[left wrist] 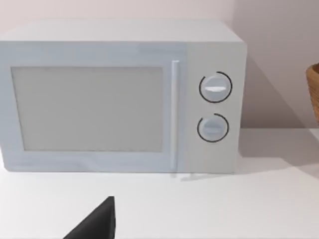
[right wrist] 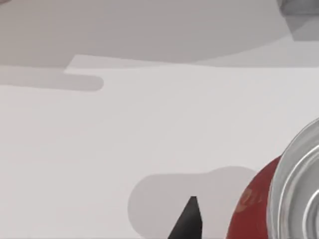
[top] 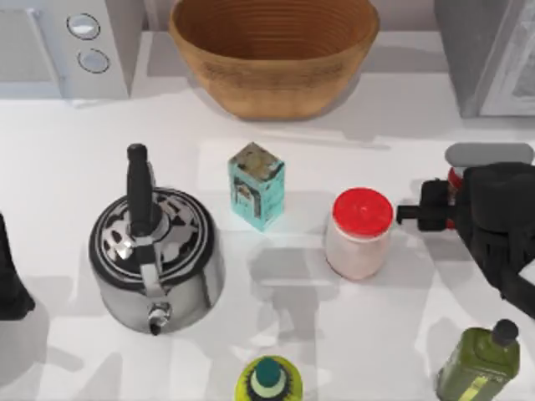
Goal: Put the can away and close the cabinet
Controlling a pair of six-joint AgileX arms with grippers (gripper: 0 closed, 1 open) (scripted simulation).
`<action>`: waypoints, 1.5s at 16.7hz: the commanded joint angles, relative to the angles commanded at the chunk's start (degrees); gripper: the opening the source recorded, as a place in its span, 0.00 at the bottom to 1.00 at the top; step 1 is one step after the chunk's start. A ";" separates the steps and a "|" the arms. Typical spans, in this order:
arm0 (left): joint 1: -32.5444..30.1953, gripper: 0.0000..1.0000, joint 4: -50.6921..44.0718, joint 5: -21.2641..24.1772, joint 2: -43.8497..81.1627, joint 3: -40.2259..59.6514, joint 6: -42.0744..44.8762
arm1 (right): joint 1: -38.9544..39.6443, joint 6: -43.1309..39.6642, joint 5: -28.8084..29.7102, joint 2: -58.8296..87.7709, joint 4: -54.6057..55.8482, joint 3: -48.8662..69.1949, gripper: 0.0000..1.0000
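The right gripper (top: 451,205) is hovering over the can (right wrist: 259,206); I cannot tell its opening. Closing off-centre, it is probably risking tipping it toward the jar (top: 359,234).

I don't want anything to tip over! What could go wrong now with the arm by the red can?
The right gripper sits over the can, hiding most of it in the top view, so a crooked grab might knock it over. The jar stands close beside it on the left, and the green bottle stands nearer the front; a wide swing could bump either.
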 joint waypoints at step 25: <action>0.00 1.00 0.00 0.00 0.00 0.00 0.00 | 0.30 -0.09 -1.31 -27.54 -41.46 13.93 0.00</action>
